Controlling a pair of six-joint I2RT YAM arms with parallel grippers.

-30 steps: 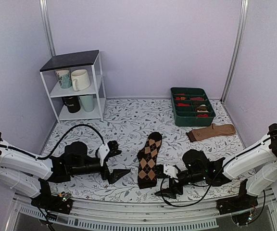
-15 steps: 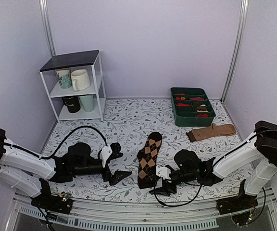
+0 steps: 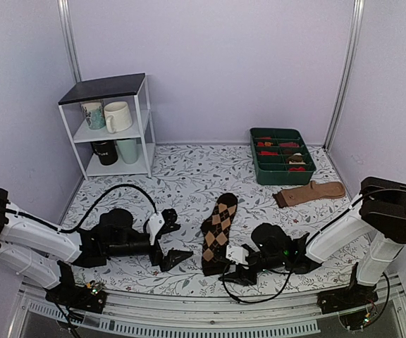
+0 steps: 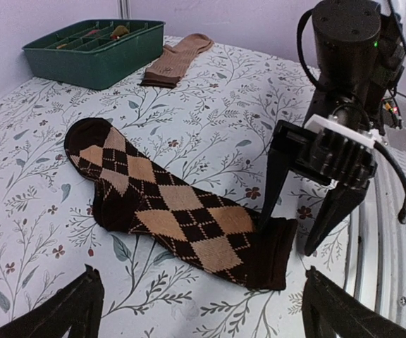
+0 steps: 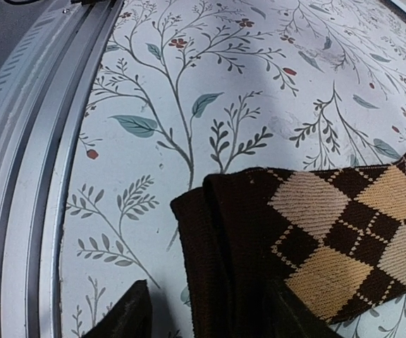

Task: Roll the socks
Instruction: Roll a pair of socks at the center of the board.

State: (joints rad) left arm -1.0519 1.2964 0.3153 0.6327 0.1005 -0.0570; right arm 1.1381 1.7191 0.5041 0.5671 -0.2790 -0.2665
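Brown-and-tan argyle socks [image 3: 218, 232] lie flat on the floral table [image 3: 189, 176], long axis running 6 to 12 o'clock in the top view, cuff at 6. Right gripper [image 4: 289, 236] sits at that cuff, fingers part-open astride its corner, nothing visibly pinched. Left gripper [image 3: 176, 237] gapes wide, empty, at the socks' 9 o'clock. Judgement: right arm is nearer; roll should run from cuff toward 12.

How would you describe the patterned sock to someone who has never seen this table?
Look at the flower-printed table, at the middle of its near edge. A long sock lies flat there. It is dark brown with tan diamonds, while the other sock, near the green tray, is plain tan.
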